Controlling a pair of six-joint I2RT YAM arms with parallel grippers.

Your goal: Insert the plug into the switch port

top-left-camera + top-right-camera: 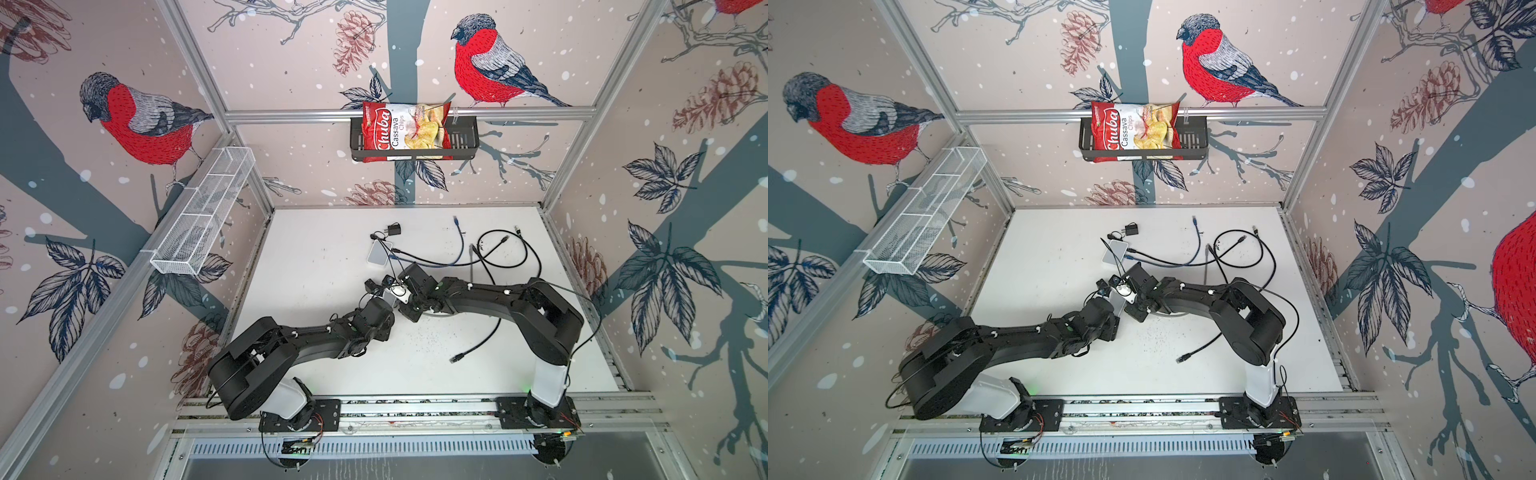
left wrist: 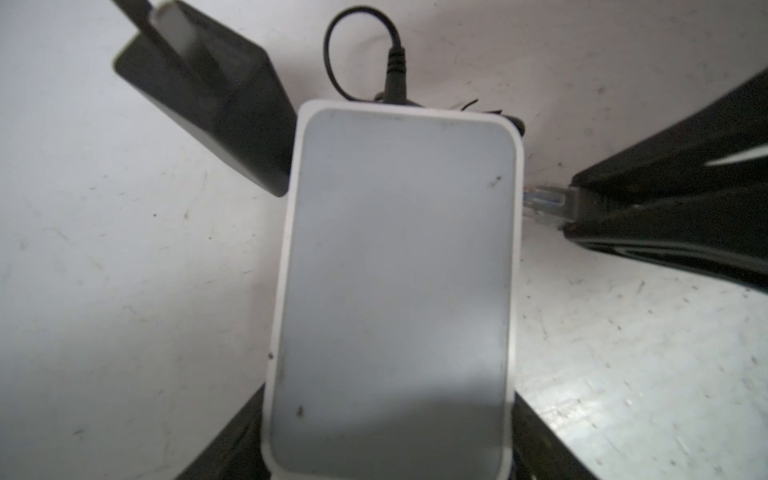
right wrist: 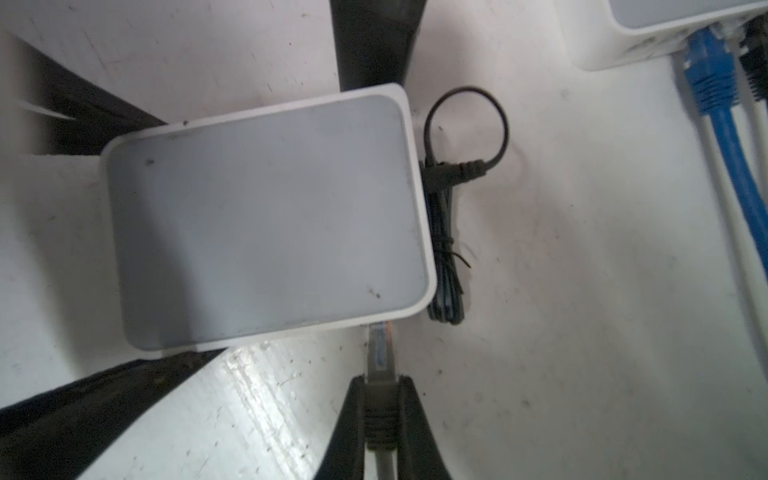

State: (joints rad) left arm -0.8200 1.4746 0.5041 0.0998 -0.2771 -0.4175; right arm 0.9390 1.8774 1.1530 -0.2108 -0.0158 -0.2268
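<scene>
A white switch (image 2: 395,270) with a grey top is gripped at its near end by my left gripper (image 2: 386,440), one black finger (image 2: 232,449) on each side. A thin black power lead (image 3: 461,166) runs into its far end. My right gripper (image 3: 380,399) is shut on the grey boot of the plug (image 3: 380,345). The plug's clear tip is right at the switch's (image 3: 266,216) long side edge. The port face is hidden, so I cannot tell whether the tip is inside. In the left wrist view the plug (image 2: 544,203) comes in from the side.
A second white switch (image 1: 378,252) lies further back on the table with blue (image 3: 715,83) and other cables plugged in. Loose black cables (image 1: 498,253) loop at the back right, one ending near the front (image 1: 457,358). A black block (image 2: 208,112) stands beside the held switch.
</scene>
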